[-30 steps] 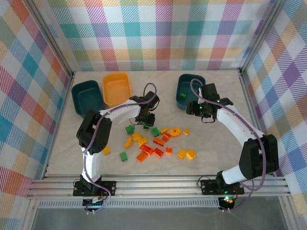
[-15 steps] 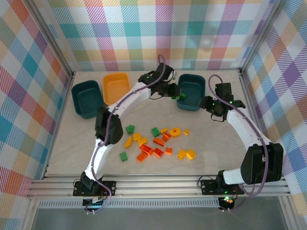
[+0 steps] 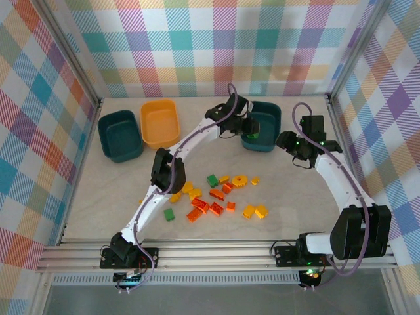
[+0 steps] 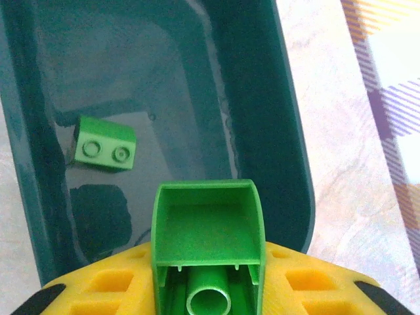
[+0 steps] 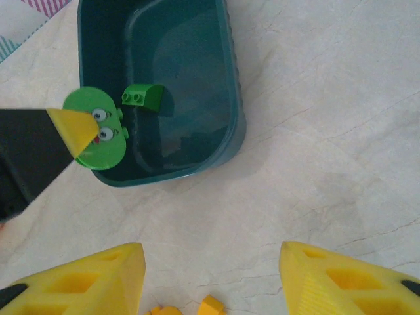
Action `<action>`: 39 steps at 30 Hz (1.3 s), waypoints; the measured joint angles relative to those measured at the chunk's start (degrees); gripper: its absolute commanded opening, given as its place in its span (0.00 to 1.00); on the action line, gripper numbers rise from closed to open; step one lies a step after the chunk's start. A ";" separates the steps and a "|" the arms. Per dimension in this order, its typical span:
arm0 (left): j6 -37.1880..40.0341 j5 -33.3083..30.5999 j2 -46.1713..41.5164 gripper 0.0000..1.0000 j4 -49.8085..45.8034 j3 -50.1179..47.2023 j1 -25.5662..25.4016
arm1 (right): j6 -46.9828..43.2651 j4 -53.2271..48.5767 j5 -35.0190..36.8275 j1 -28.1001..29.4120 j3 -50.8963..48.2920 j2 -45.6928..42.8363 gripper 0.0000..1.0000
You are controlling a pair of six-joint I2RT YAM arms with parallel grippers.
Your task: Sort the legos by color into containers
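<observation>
since a second ago the left arm (image 3: 190, 141) has swung up from the brick pile and across the marbled table (image 3: 295, 197). it now reaches over the right-hand teal tub (image 3: 269, 110). the right arm (image 3: 335, 170) has pulled back to that tub's right side. the other teal tub (image 3: 118, 134) and the yellow-orange tub (image 3: 159, 123) sit side by side at the far left, well apart from the right arm. the left gripper (image 3: 250, 131) hangs above the tub's near end, pinching a green brick (image 4: 207, 226) between its yellow fingers. the right gripper (image 5: 210, 275) stands wide with nothing in it, just beside the tub. a second green brick (image 4: 105, 144) lies on the tub floor. loose legos (image 3: 216, 195) in orange-red, yellow and green lie scattered mid-table.
</observation>
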 measured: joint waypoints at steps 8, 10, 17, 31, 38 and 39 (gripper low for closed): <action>-2.32 -2.84 0.31 0.79 2.14 2.12 0.00 | -0.17 0.00 -0.72 0.00 -0.09 -0.28 0.59; -2.05 -3.93 0.26 0.78 1.90 2.27 0.11 | -0.31 0.00 -0.70 0.00 -0.44 -0.74 0.59; -1.42 -10.10 -9.62 0.76 -5.79 -6.23 5.88 | -1.27 0.07 -1.84 0.00 -0.74 -0.63 0.59; -0.31 -21.46 -28.57 0.80 -16.11 -27.87 39.82 | -3.69 0.90 -6.05 0.00 2.54 7.89 0.67; 3.69 -15.58 -25.46 0.81 -14.47 -34.36 39.93 | -5.40 0.55 -6.67 0.00 4.57 10.40 0.69; 4.07 -15.19 -25.38 0.81 -14.27 -35.10 39.93 | -5.66 0.39 -6.67 0.00 4.57 10.51 0.70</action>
